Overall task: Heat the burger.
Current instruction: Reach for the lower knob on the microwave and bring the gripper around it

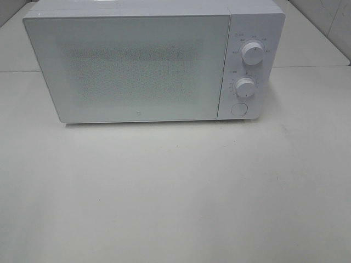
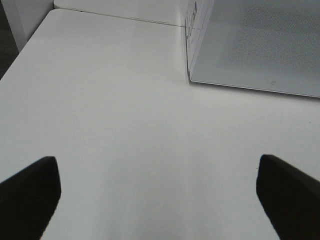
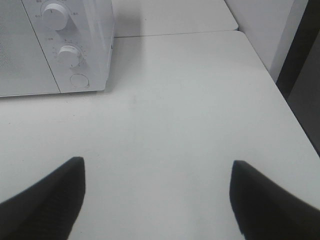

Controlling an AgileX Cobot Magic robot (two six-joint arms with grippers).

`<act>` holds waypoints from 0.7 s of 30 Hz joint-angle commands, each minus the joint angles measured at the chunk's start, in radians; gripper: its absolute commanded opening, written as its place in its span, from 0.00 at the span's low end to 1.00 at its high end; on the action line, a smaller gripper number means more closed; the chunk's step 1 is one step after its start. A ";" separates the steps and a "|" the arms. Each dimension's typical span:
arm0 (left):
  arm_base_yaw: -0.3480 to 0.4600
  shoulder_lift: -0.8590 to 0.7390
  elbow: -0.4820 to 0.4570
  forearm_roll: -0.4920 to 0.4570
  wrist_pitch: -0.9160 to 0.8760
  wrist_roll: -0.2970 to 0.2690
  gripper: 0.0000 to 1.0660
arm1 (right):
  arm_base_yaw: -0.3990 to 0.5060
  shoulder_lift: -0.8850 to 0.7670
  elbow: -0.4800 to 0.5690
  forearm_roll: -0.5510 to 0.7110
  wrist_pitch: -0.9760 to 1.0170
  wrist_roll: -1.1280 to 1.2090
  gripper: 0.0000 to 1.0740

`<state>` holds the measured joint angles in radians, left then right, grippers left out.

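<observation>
No burger shows in any view. A white microwave (image 1: 137,66) stands at the back of the white table (image 1: 175,192), its door shut. Its frosted door hides the inside. It also shows in the left wrist view (image 2: 255,45) and in the right wrist view (image 3: 50,45). Neither arm shows in the exterior high view. My left gripper (image 2: 160,200) is open and empty above bare table, to the left of the microwave. My right gripper (image 3: 157,200) is open and empty above bare table, to the right of the microwave.
The microwave has two round knobs (image 1: 253,53) (image 1: 245,87) and a round button (image 1: 239,108) on its right panel. The table's left edge (image 2: 20,55) and right edge (image 3: 285,100) show in the wrist views. A seam (image 1: 307,67) crosses the table.
</observation>
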<state>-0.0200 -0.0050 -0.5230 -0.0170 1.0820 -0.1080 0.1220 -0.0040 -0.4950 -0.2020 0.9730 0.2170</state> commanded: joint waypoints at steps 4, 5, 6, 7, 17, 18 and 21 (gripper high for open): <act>0.004 -0.024 0.003 -0.007 -0.014 -0.001 0.94 | -0.005 -0.026 0.000 -0.007 -0.011 0.006 0.71; 0.004 -0.024 0.003 -0.007 -0.014 -0.001 0.94 | -0.005 -0.026 -0.007 -0.007 -0.024 -0.012 0.71; 0.004 -0.024 0.003 -0.007 -0.014 -0.001 0.94 | -0.005 -0.026 -0.007 -0.007 -0.024 -0.012 0.71; 0.004 -0.024 0.003 -0.007 -0.014 -0.001 0.94 | -0.005 -0.019 -0.013 -0.003 -0.044 -0.032 0.71; 0.004 -0.024 0.003 -0.006 -0.014 -0.001 0.94 | -0.005 0.099 -0.018 -0.008 -0.188 -0.048 0.71; 0.004 -0.024 0.003 -0.006 -0.014 -0.001 0.94 | -0.005 0.126 -0.018 -0.015 -0.238 -0.048 0.71; 0.004 -0.024 0.003 -0.006 -0.014 -0.001 0.94 | -0.005 0.172 -0.018 -0.015 -0.323 -0.048 0.71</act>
<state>-0.0200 -0.0050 -0.5230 -0.0170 1.0820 -0.1080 0.1220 0.1640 -0.5090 -0.2100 0.6820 0.1810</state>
